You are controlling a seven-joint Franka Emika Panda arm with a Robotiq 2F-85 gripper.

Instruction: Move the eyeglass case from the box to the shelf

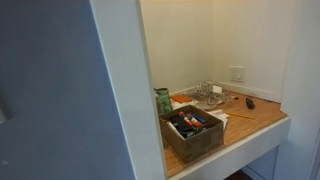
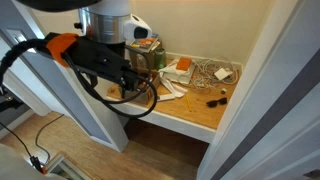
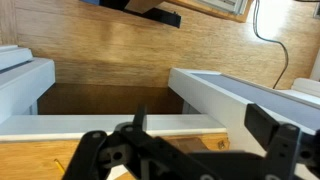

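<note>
The brown cardboard box stands at the front of the wooden shelf in the white alcove. It holds red, orange and dark items. A dark oblong shape among them looks like the eyeglass case. In an exterior view the arm hangs in front of the shelf and hides most of the box. In the wrist view my gripper is open and empty. A white edge and a strip of wooden board show between its fingers.
A green can stands behind the box. A tangle of white cables sits at the back of the shelf, and a tiny black item lies to the right and slightly in front of it. White alcove walls close both sides.
</note>
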